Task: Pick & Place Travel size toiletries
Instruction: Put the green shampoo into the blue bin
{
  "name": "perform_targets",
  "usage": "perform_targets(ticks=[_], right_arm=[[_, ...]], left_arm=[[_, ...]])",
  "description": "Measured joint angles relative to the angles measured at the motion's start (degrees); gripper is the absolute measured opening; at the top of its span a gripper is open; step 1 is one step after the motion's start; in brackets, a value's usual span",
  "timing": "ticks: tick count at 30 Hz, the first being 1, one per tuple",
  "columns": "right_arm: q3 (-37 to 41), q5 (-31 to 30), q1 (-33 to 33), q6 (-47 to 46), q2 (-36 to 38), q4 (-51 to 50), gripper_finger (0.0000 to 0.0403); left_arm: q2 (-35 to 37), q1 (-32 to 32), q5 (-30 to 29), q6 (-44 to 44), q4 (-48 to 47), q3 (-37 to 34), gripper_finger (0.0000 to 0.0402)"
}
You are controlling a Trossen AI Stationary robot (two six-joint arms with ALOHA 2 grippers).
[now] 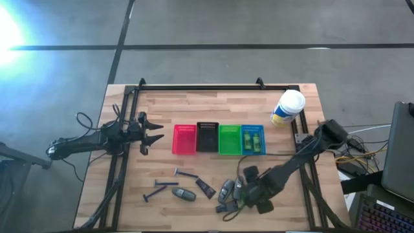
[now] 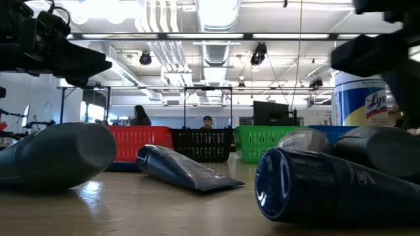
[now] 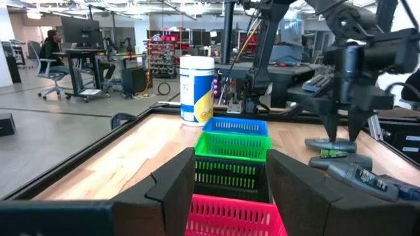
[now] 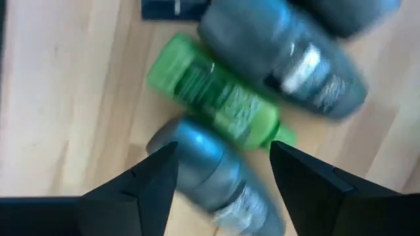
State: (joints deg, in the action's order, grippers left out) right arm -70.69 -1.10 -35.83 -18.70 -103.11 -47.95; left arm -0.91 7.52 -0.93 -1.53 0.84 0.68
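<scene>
Travel toiletries lie loose on the near middle of the table: thin razors point(image 1: 186, 173), a grey oval piece point(image 1: 184, 194), a dark tube point(image 1: 206, 188), and a cluster of grey ovals, a green bottle and dark tubes point(image 1: 228, 197). My right gripper point(image 1: 249, 193) hangs open over that cluster, pointing down. In the right wrist view point(image 4: 223, 164) its fingers stand on either side of a grey oval piece point(image 4: 203, 167), with the green bottle point(image 4: 216, 98) just beyond and a second grey oval point(image 4: 289, 59) past it. My left gripper point(image 1: 152, 133) point(image 3: 233, 187) waits open, left of the red basket.
Red point(image 1: 184, 140), black point(image 1: 207, 136), green point(image 1: 229, 140) and blue point(image 1: 253, 140) baskets stand in a row at mid-table; the blue one holds green bottles. A white-capped canister point(image 1: 288, 108) stands at the far right. People sit at desks beyond the table point(image 2: 139, 115).
</scene>
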Motion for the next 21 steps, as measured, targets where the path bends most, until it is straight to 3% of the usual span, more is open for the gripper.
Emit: perform_targets(ticks=[5,9,13,17,19,21], right_arm=[[-2.60,-2.94,0.00,6.04,-1.72,-2.00,0.0210],[-2.76,-2.61,0.21,-2.80,-1.30,-2.25,0.0206],[-2.19,-0.31,1.46,-26.38,-0.75,-2.66,0.0212],[-1.19,8.97,3.31,-60.38,-0.75,-1.67,0.0221],[-0.73,13.54,3.75,-73.56,-0.75,1.17,0.0227],[-0.59,14.44,3.68,-83.58,-0.75,5.48,0.0232]], left_arm=[[0.00,0.01,-0.02,0.00,0.00,0.01,0.0193],[0.00,0.01,0.00,-0.01,0.00,0.01,0.0193],[0.00,0.00,-0.02,-0.01,0.00,0.01,0.0193],[0.00,0.01,-0.02,0.02,0.00,0.01,0.0193],[0.00,0.01,-0.02,0.01,0.00,0.01,0.0193],[0.00,0.01,-0.02,0.01,0.00,0.01,0.0193]])
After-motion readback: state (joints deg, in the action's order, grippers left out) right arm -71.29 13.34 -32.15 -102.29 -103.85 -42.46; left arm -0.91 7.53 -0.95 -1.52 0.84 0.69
